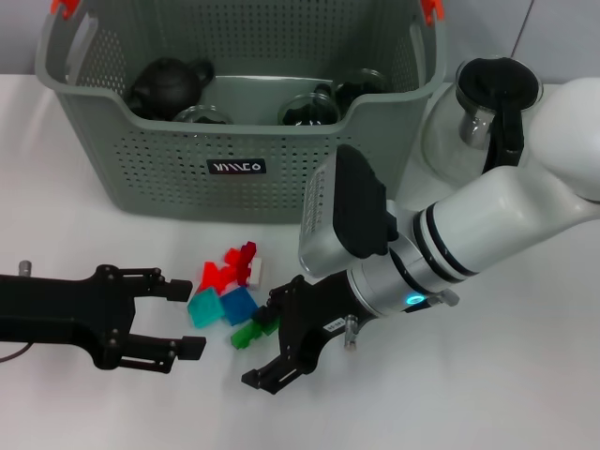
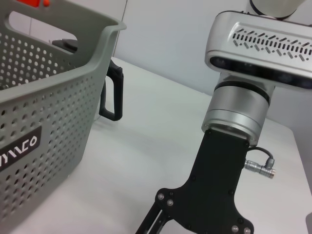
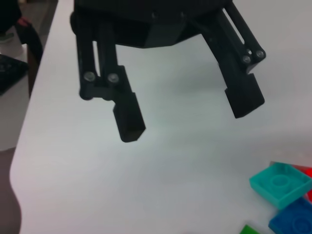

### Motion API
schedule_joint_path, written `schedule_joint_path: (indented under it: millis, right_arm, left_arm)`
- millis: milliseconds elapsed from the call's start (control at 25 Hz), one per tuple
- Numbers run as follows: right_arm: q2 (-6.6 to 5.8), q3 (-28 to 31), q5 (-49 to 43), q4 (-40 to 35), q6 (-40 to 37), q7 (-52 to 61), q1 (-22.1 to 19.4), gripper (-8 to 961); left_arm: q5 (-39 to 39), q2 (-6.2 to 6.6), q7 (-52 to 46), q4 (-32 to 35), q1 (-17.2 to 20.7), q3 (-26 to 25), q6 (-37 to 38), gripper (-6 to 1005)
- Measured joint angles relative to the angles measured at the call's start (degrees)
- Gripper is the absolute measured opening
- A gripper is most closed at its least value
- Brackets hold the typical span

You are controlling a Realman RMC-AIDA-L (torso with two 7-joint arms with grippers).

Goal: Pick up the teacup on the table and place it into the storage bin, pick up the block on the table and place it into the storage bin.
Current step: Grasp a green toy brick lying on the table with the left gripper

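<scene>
Blocks (image 1: 228, 295): loose pile on table (image 1: 487, 394), just at 6 o'clock of storage bin (image 1: 239, 141). Right gripper (image 1: 274, 349) at pile's 5 o'clock edge, jaws wide open, holding nothing, near green block (image 1: 249, 333). Left gripper (image 1: 180, 317) at pile's 9 o'clock, jaws spread wide, empty. Dark teapot (image 1: 169, 84) and cups (image 1: 307, 110) sit inside bin.

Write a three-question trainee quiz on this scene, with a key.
1. True or false: the left gripper is shut on a block.
2. Which is inside the storage bin? A) dark teapot B) teal block C) glass pitcher
3. Fill in: the right gripper sits over the ___ block.

Key: 1 false, it is open beside the pile; 2 A; 3 green.
</scene>
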Motion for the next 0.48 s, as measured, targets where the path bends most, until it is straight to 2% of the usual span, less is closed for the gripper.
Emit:
schedule_joint_path:
  millis: [280, 480]
  right_arm:
    - [-0.48, 1.1, -0.1, -0.4, -3.3, 0.0, 0.0, 881]
    - [-0.67, 4.1, -0.3, -0.5, -3.7, -1.3, -0.5, 882]
  left_arm:
    - [0.0, 0.0, -0.1, 0.0, 0.1, 0.0, 0.1, 826]
    - [0.0, 0.0, -0.1, 0.2, 0.1, 0.0, 0.3, 826]
